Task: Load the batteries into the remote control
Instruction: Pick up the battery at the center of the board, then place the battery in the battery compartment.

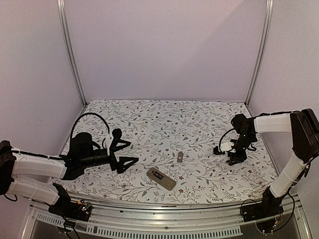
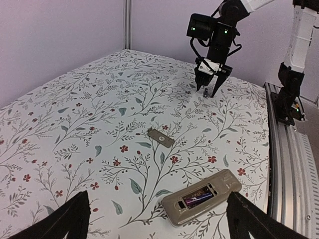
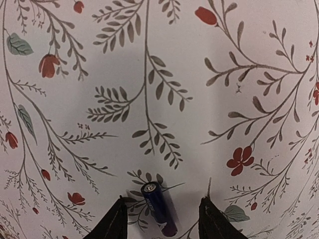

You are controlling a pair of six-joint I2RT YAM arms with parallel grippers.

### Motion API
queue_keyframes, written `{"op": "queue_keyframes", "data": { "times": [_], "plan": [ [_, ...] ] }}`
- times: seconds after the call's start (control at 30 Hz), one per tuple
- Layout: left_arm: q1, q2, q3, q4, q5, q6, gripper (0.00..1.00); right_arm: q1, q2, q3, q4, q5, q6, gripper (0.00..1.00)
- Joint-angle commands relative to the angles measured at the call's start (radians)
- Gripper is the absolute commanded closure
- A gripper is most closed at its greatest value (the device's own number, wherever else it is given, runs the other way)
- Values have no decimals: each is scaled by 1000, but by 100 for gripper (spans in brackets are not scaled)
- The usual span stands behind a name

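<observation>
Right wrist view: blue battery (image 3: 159, 209) is lying on the floral tablecloth (image 3: 149, 74) at 6 o'clock. The right gripper (image 3: 163, 200) is straddling it, jaws half-spread, gaps showing both sides. Remote control (image 1: 161, 178) is lying flat at table's 6 o'clock, small grey plate (image 1: 180, 158) at its 1 o'clock. Left gripper (image 1: 133, 152) is hovering at 8 o'clock, jaws wide.
</observation>
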Motion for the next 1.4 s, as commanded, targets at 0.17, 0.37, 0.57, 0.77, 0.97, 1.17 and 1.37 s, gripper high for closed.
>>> {"op": "queue_keyframes", "data": {
  "times": [0.17,0.37,0.57,0.77,0.97,1.17,1.37],
  "plan": [
    [-2,-6,-17,10,-10,16,5,14,51,16,-23,-6,3,86],
    [-2,-6,-20,10,33,62,5,78,31,108,-30,-68,88,100],
    [0,-45,50,-364,352,857,2,247,-31,266,256,-319,667,100],
    [65,77,150,-403,330,929,3,455,-78,102,860,-331,1332,100],
    [64,133,98,-383,287,1206,6,668,56,165,906,-235,1500,100],
    [49,133,73,-382,270,1248,7,723,154,156,885,-241,1531,100],
    [32,123,61,-360,266,1220,7,745,150,114,871,-223,1540,100]
  ]
}}
